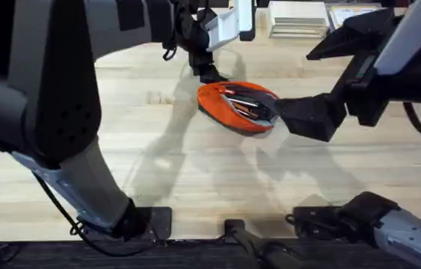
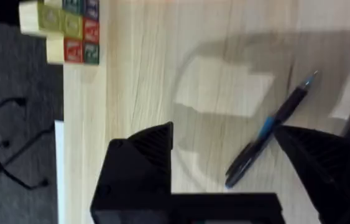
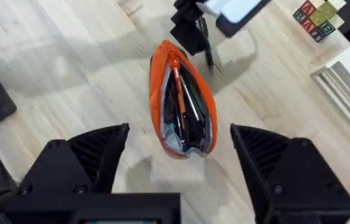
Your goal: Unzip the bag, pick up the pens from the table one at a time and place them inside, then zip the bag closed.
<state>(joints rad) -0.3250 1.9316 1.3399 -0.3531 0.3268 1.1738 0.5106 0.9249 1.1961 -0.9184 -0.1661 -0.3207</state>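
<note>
**Open bag on surface, one pen lying outside**

Item 1. Bag (image 1: 238,107): orange pouch, lying unzipped near the middle of the surface (image 1: 195,172), mouth gaping upward. In the right wrist view the bag (image 3: 184,99) is showing a grey lining and slim items inside, one of them an orange pen (image 3: 176,81) lying along the opening.

Item 2. Pen (image 2: 271,127): dark barrel with a blue band and a pale tip, lying flat on bare wood in the left wrist view, apart from the bag.

Item 3. Left tool (image 2: 224,162): fingers standing wide, hanging over the dark pen, one finger (image 2: 314,155) overlapping the barrel in the view; contact cannot be told. In the overhead view this tool (image 1: 206,67) is sitting just beyond the bag's far end.

Item 4. Right tool (image 3: 181,155): fingers standing wide, gripping nothing, hovering beside the bag's near-right end. In the overhead view it (image 1: 303,116) is reaching in from the right, just beside the bag.

Edges and room: bare wood is lying open in front of the bag and to both sides. Books (image 1: 298,19) are stacked at the far edge. Blocks (image 2: 66,28) are sitting at the surface's edge, beside dark floor.

Writing: the blocks are showing the letter "A" on red faces; other letters are too small to read.
</note>
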